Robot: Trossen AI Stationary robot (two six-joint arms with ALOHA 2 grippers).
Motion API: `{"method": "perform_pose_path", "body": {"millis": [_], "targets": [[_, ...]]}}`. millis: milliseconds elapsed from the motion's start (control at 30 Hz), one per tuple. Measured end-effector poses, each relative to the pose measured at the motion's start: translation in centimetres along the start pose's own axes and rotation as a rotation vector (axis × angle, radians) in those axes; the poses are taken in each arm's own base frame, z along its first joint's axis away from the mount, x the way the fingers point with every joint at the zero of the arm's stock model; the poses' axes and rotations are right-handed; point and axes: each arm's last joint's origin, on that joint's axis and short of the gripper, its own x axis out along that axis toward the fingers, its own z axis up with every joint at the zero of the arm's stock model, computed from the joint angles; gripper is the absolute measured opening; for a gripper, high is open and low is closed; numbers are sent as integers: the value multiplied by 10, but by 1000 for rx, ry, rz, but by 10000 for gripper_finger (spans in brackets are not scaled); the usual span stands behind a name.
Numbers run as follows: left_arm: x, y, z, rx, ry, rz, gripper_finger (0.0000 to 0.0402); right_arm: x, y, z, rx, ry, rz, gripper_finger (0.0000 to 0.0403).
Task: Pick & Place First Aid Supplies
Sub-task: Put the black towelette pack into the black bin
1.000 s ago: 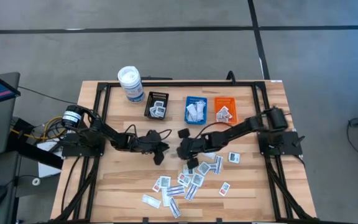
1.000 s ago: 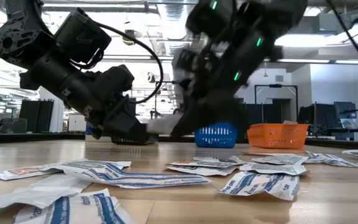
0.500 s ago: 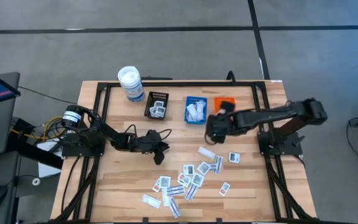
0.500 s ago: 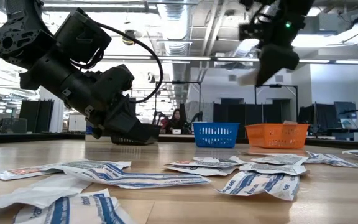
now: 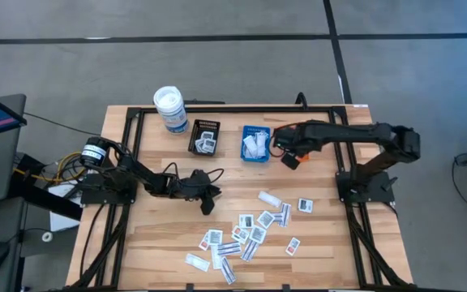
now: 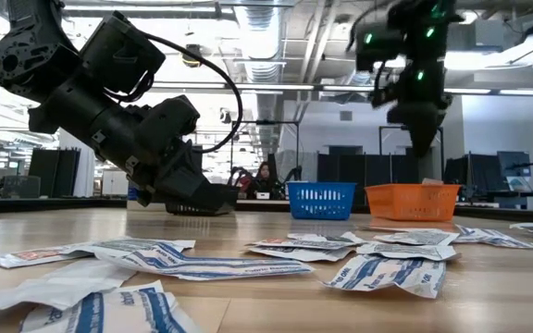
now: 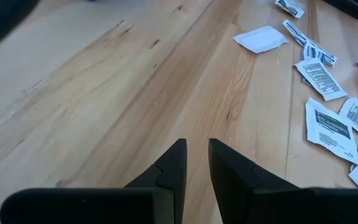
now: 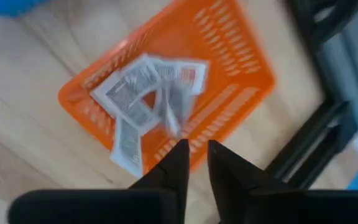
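Observation:
Several white first aid packets [image 5: 250,231] lie flat on the wooden table, near its front middle; they also show in the low view [image 6: 378,268]. More packets [image 8: 145,99] lie in the orange tray [image 8: 229,56]. My right gripper [image 8: 197,149] hangs above that tray [image 5: 300,134], pointing down. Its fingers are a narrow gap apart with nothing between them. One blurred packet [image 8: 169,109] shows just below the fingertips. My left gripper [image 7: 197,146] waits low over bare wood at the table's left middle [image 5: 208,204], slightly open and holding nothing.
A black tray [image 5: 204,138] and a blue tray [image 5: 255,143], both with packets inside, stand left of the orange tray along the far side. A white round canister [image 5: 169,109] stands at the far left. Bare wood lies between the trays and the packet pile.
My right gripper has risen from the packet pile with a white packet. It has swung toward the far right until it is over the orange tray, and has tipped to point down. The packet no longer shows between its fingers. My left arm has kept still.

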Motion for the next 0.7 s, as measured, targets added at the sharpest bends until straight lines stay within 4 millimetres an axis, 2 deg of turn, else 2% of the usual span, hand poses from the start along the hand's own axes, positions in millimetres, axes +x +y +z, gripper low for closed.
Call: {"method": "perform_pose_path", "body": {"millis": [200,367,533,700], "targets": [[0,1,-1,1,3,2,66,27,1,9,6,107,-31,80],[-1,1,-1,1,4,2,66,32,8,10,-21,123,-53,80],[-1,1,-1,1,4,2,66,9,13,3,-12,20,-58,78],[-1,1,-1,1,4,2,66,-29,19,-15,-47,-71,144,78]]}}
